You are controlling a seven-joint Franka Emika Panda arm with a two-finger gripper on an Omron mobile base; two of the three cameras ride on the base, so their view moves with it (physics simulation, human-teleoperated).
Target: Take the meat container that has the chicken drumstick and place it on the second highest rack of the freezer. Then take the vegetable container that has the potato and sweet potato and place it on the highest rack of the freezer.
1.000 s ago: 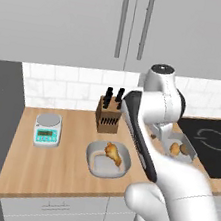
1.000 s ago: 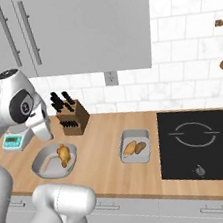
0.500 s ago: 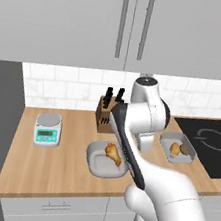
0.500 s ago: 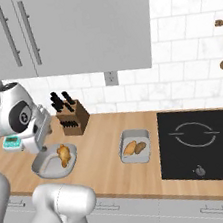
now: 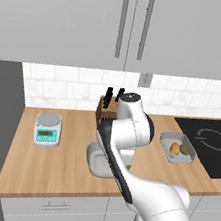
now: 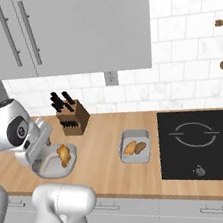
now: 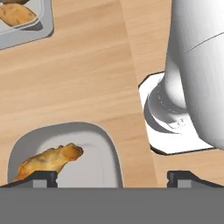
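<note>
Wooden bench (image 6: 106, 167) carries the meat container (image 6: 47, 166) with the chicken drumstick (image 6: 64, 154), over which the tool (image 7: 112, 177) hovers with jaws wide, so the first pickup is underway and next calls for descending onto its rim.

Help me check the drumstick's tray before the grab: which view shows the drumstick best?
The right base view: the drumstick lies whole in its tray, unobstructed. The hand view shows it closer but cut off at the bottom edge. In the left base view the arm covers it, leaving just part of the tray visible.
</note>
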